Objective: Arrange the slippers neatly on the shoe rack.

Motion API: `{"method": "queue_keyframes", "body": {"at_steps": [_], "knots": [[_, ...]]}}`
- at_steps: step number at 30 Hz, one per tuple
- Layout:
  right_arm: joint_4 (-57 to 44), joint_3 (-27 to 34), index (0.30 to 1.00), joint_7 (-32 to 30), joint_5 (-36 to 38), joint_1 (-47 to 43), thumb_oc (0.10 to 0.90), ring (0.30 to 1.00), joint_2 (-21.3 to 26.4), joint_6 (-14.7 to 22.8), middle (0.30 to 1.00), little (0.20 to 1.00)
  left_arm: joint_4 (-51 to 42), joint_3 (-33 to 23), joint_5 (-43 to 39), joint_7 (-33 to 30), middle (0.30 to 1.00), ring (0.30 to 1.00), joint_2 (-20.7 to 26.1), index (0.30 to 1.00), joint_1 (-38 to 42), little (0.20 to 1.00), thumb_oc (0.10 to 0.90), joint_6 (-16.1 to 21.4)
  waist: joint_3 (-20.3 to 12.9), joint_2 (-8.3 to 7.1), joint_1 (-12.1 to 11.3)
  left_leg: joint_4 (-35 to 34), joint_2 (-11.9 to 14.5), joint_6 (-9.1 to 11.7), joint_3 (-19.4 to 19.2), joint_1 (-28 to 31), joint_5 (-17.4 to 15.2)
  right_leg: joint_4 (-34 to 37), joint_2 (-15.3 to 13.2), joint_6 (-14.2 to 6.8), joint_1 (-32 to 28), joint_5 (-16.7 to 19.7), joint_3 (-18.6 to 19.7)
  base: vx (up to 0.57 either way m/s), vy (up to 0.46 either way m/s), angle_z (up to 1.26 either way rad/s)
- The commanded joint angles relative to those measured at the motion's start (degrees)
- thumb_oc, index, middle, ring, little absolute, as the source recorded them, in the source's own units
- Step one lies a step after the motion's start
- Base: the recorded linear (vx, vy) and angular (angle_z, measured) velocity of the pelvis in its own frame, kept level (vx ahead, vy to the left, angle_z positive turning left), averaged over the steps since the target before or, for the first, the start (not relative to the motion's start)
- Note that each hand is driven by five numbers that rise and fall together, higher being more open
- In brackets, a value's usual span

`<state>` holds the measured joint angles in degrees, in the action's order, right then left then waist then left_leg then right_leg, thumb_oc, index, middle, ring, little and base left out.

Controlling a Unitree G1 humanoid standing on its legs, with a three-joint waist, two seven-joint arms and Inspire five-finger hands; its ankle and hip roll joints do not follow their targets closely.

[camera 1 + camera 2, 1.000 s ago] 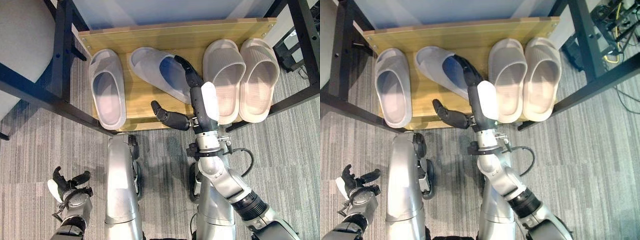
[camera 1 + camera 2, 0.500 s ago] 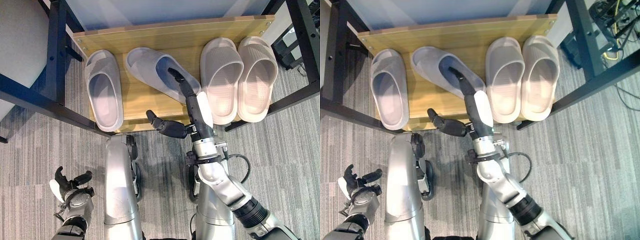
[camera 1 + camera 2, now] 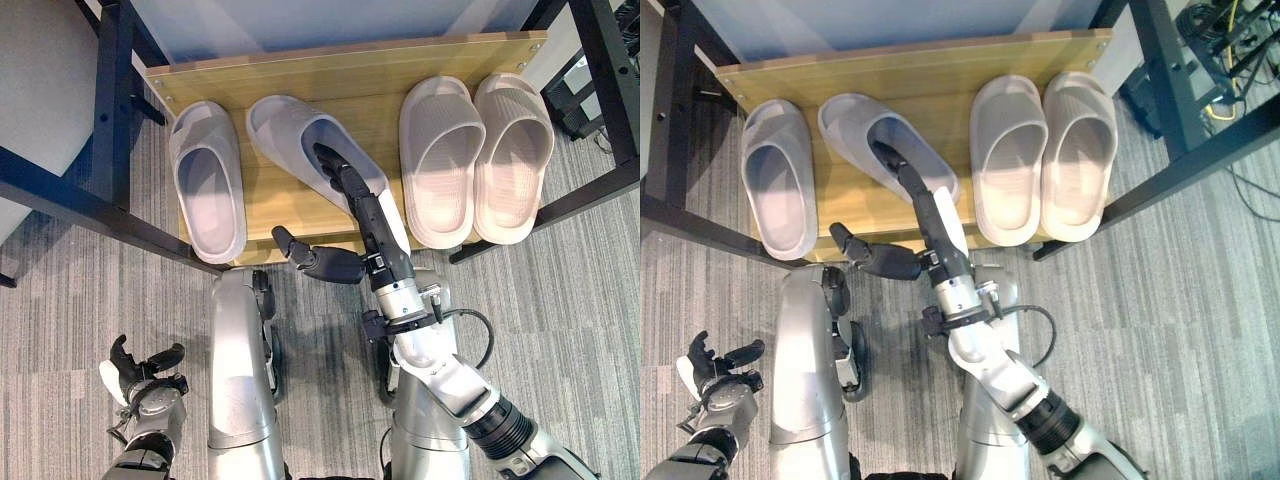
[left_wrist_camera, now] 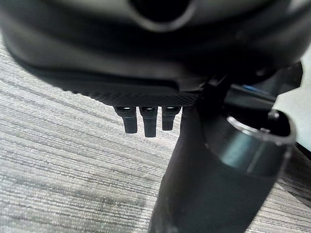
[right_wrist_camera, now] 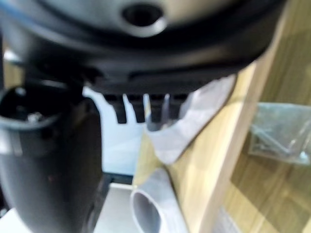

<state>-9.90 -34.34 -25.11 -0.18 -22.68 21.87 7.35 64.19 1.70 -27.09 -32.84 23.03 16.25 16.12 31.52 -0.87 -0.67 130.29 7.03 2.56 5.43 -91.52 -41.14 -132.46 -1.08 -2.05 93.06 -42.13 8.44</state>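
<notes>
Left eye view: wooden shoe rack (image 3: 300,75) holds four slippers. One grey slipper (image 3: 207,180) lies straight at the left end; the tilted grey slipper (image 3: 295,140) sits beside it, skewed; a beige pair (image 3: 475,155) lies side by side at the right. The right hand (image 3: 360,215) reaches onto the tilted slipper, fingers straight, their tips inside its opening, thumb splayed off the rack's front edge; nothing grasped. The left hand (image 3: 140,375) hangs low over grey carpet (image 3: 60,300), fingers relaxed, empty. Right eye view: same layout; the tilted slipper's heel is partly hidden under the right arm. Left wrist view: fingertips (image 4: 146,121) straight above carpet, the thumb's bulk blocking much. Right wrist view: straight fingertips against a blurred grey slipper edge (image 5: 194,116) on the rack board; contact hard to make out.
</notes>
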Motion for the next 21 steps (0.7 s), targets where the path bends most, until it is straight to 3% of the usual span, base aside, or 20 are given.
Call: {"method": "queue_keyframes", "body": {"at_steps": [1, 7, 14, 21], "knots": [[-14.34, -1.67, 0.9, 0.95, 0.76, -4.86, 0.8, 0.9, -1.69, 7.93, 0.9, 0.9, 2.36, -1.02, -1.43, -1.37, 0.9, 0.9, 4.56, 0.9, -0.69, 0.9, 0.8, 2.65, -1.73, -1.04, -3.19, -1.88, -3.88, -4.76, -0.45, 1.56, -1.42, 0.1, -1.81, 7.25, -3.13, 2.23, 2.09, 0.0, 0.0, 0.0], [-14.61, -2.93, 0.9, 1.81, 2.39, -7.86, 0.8, 0.9, -2.58, 8.36, 0.9, 0.9, 2.92, -0.61, -1.62, -0.89, 0.9, 0.9, 4.27, 0.9, -0.17, 0.9, 0.8, 2.29, -1.73, -0.73, -3.51, -1.6, -3.85, -4.64, -0.42, 1.56, -1.35, -0.28, -1.79, 7.19, -3.14, 2.4, 2.08, 0.0, 0.0, 0.0], [-19.35, 6.25, 0.9, -6.94, -15.49, -2.63, 0.8, 0.9, -0.52, 6.19, 0.9, 0.9, 1.79, -1.57, 0.79, -1.89, 0.9, 0.9, 3.36, 0.9, -2.81, 0.9, 0.8, 2.79, -1.73, -0.99, -2.88, -1.37, -3.92, -4.96, -0.53, 1.56, -1.72, -0.41, -1.84, 7.06, -3.13, 2.33, 2.18, 0.0, 0.0, 0.0], [-20.23, 8.61, 0.9, -7.22, -17.93, 4.29, 0.8, 0.9, 1.66, 5.21, 0.9, 0.9, 1.13, -1.6, 1.44, -2.44, 0.9, 0.9, 2.78, 0.9, -4.64, 0.9, 0.8, 3.55, -1.73, -1.21, -2.14, -1.41, -3.96, -5.0, -0.74, 1.56, -1.66, -0.47, -1.88, 7.05, -3.11, 1.96, 2.22, 0.0, 0.0, 0.0]]}}
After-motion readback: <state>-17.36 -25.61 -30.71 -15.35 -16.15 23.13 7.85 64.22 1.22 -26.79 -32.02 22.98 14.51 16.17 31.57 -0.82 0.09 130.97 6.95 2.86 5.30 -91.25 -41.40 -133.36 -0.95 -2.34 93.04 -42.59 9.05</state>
